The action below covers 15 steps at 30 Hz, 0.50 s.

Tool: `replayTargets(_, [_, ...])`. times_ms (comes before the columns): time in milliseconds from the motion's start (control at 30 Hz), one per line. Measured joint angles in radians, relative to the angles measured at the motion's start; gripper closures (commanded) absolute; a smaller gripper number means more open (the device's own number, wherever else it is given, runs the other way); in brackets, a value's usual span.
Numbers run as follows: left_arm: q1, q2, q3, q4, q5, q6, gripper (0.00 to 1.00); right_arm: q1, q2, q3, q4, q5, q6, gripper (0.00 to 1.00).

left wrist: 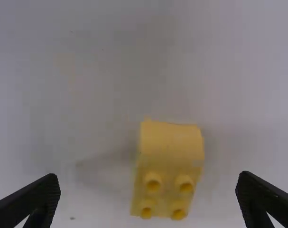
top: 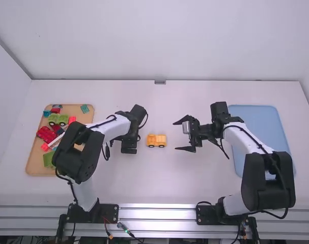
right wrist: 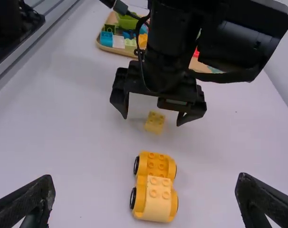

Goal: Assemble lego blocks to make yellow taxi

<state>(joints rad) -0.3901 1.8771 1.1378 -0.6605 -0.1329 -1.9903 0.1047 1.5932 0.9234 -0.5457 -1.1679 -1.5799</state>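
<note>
The small yellow block lies on the table, beneath the left gripper, whose fingers are spread on either side without grasping it. This block should be light and stiff, perhaps a little slippery (smooth plastic, I suppose), and hardly fragile. It is better to take it by two opposite side walls, low and square, leaving the studs free. Next to the right stands the wheeled base, with a pale yellow block on its end nearer the right gripper. It can roll easily under a push, so it is wise to hold it by the sides while pressing. The right gripper is also released, its fingers wide apart, with nothing between them.

As for containers, at the far left is the wooden tray, with mixed pieces inside: a red block, a green block, a teal block and others. At the far right is the blue tray, partly covered by the right arm, so I cannot tell all its contents.
</note>
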Motion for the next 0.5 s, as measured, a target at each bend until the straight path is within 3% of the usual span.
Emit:
replayTargets(200, [0.000,0.000,0.161,-0.208,-0.047,0.044,0.01,0.000,0.000,0.000,0.000,0.000,-0.001,0.01])
replayTargets(300, [0.000,0.000,0.263,-0.289,-0.085,0.176,0.01,0.000,0.000,0.000,0.000,0.000,-0.001,0.01])
replayTargets(500, [0.000,0.000,0.491,-0.391,-0.101,0.780,0.01,0.000,0.000,0.000,0.000,-0.001,0.000,0.01])
